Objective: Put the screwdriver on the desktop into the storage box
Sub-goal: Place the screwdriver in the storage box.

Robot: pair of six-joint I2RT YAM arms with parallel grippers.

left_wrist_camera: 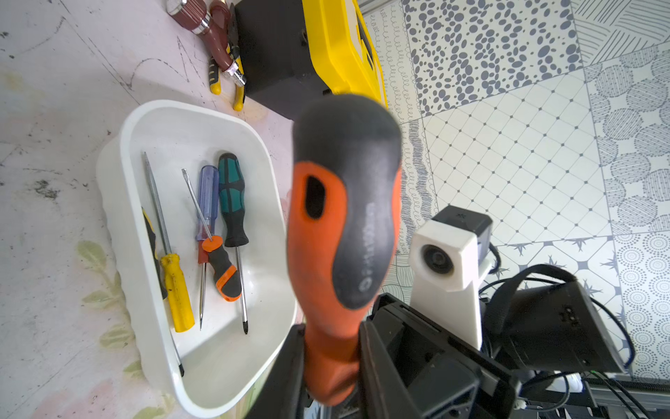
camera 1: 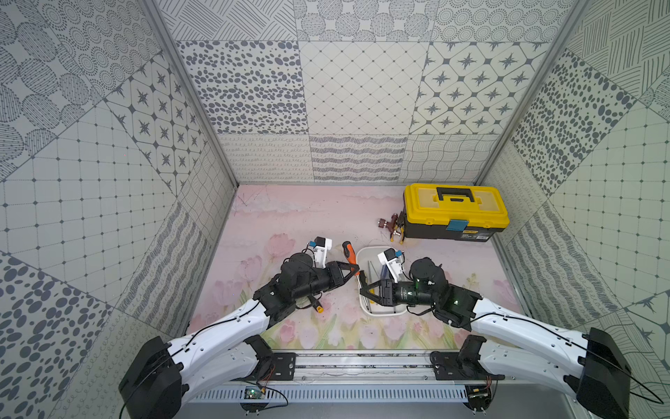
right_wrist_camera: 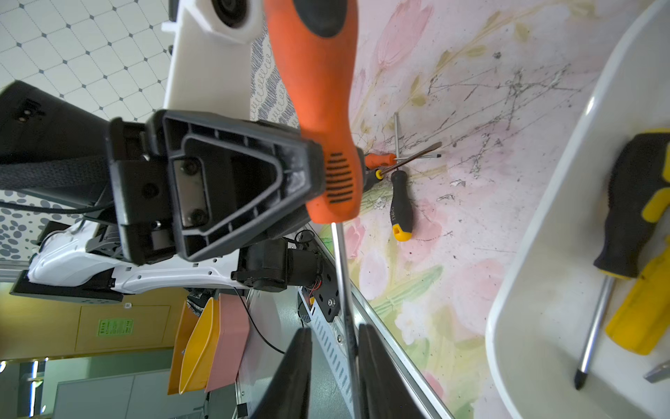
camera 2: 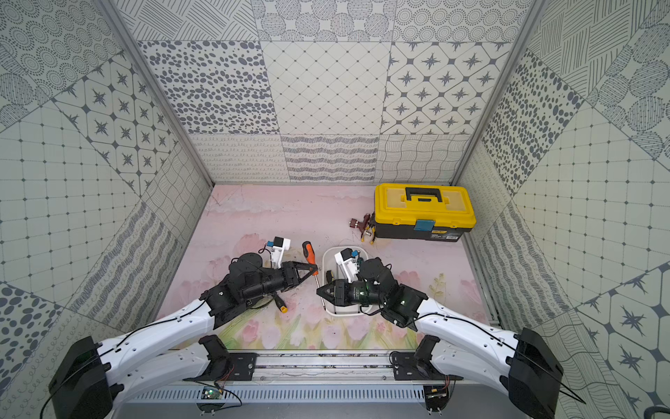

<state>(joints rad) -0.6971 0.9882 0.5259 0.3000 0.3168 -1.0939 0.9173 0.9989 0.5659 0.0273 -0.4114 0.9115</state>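
Orange-and-black screwdriver point(camera 1: 349, 252) — up off the desktop point(camera 1: 308, 217), tilted, handle pointing away from the robot and shaft toward it, running just beside the left rim of the storage box point(camera 1: 384, 314), not inside it. Clamped near the shaft end of the handle by the left gripper point(camera 1: 355, 270), pressed on both sides in the left wrist view. Straddled lower down, on the bare shaft, by the right gripper point(right_wrist_camera: 335, 362), reaching across the box: 1 finger point(right_wrist_camera: 377, 370) against the metal, a sliver of gap at the other — cannot tell whether truly pinched. Inside the white box, 5 other screwdrivers point(left_wrist_camera: 232, 203) lying flat, roughly parallel. On the desktop under the left arm point(camera 1: 224, 323), a black-and-yellow screwdriver point(right_wrist_camera: 401, 206) with at least 1 more crossed beside it. Far right of the desktop, a yellow-lidded toolbox point(camera 1: 455, 206), closed, with yellow-handled pliers point(left_wrist_camera: 214, 78) and a brown-handled tool point(left_wrist_camera: 214, 25) at its left end.
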